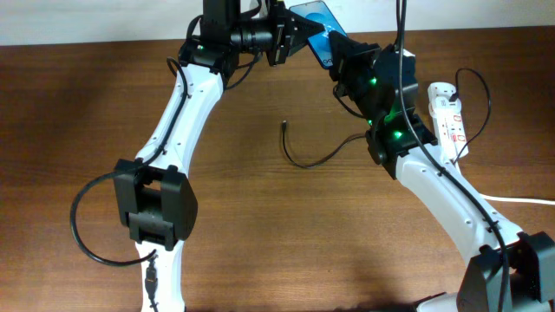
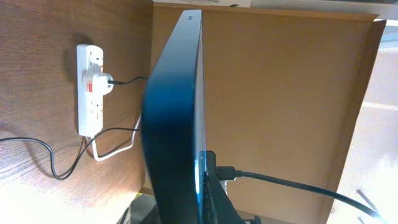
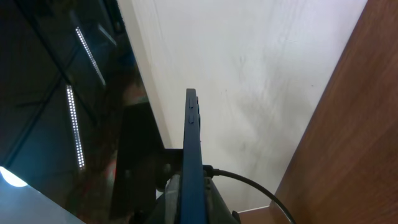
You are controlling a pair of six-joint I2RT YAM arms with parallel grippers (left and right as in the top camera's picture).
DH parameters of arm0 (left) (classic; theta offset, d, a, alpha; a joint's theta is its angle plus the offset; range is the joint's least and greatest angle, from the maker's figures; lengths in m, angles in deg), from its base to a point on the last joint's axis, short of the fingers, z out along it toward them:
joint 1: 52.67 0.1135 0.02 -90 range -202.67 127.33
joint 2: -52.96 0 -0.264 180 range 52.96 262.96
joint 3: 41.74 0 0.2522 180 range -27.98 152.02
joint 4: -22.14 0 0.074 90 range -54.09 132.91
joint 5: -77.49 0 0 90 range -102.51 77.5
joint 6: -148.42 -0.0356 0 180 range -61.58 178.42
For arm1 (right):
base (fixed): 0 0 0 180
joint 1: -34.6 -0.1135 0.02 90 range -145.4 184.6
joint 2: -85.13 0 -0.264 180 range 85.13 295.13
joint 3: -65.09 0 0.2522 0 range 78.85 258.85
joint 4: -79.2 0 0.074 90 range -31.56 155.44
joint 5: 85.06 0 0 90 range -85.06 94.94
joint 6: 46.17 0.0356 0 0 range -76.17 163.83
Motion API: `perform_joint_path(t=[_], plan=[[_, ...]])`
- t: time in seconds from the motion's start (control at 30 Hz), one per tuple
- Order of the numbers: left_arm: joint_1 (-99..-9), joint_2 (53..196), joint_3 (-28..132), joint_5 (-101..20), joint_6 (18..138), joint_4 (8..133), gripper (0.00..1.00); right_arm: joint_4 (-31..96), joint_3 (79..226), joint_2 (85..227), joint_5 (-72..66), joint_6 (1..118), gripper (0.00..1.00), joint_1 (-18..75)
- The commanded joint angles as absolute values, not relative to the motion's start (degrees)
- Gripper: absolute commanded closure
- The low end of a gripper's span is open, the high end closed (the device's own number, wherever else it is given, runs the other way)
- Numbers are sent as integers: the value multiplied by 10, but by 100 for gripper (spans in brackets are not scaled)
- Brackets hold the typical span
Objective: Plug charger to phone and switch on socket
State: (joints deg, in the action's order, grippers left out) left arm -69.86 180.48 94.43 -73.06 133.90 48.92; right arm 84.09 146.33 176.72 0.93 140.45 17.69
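Note:
The phone (image 1: pixel 314 19) is held in the air over the table's far edge, with its blue screen showing. My left gripper (image 1: pixel 293 40) is shut on its left side and my right gripper (image 1: pixel 338 54) is shut on its lower end. Both wrist views show the phone edge-on (image 2: pixel 177 112) (image 3: pixel 191 143) between the jaws (image 2: pixel 205 199) (image 3: pixel 193 199). The charger (image 1: pixel 321 160) lies on the table, its free plug tip (image 1: pixel 284 125) below the phone and apart from it. The white socket (image 1: pixel 448 111) lies at the right; in the left wrist view (image 2: pixel 89 112) a white adaptor sits in it.
The socket's thick white cord (image 1: pixel 520 199) runs off the right edge. A tan board (image 2: pixel 280 93) stands behind the phone in the left wrist view. My left arm's base (image 1: pixel 156 204) stands at the front left, with a black cable looping beside it.

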Motion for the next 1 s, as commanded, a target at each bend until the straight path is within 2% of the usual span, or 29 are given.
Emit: perform_joint_path(t=[0.0,0.07,0.17,0.27,0.37,0.43,0.53,0.67,0.87,0.97], plan=[[-701,1805,947,-691,1291,488,100,846,1471,1766,-5,1376,86,174],[-701,1805,947,-691,1291,487,100,845,1471,1766,-5,1375,73,174],[-698,1805,947,-692,1280,487,100,844,1471,1766,-5,1375,42,174],[-690,1805,947,-703,1260,488,100,833,1471,1766,-5,1373,27,175],[-676,1805,947,-729,1243,488,100,801,1471,1766,-8,1361,20,185],[-661,1805,947,-756,1219,493,100,780,1471,1766,-21,1316,15,200],[-633,1805,947,-784,1173,557,100,736,1471,1766,-56,1239,2,235],[-596,1805,947,-830,1071,663,100,620,1471,1766,-89,1150,2,290],[-566,1805,947,-935,932,762,100,488,1471,1766,-225,894,2,363],[-547,1805,947,-1025,884,791,100,421,1471,1766,-234,868,1,397]])
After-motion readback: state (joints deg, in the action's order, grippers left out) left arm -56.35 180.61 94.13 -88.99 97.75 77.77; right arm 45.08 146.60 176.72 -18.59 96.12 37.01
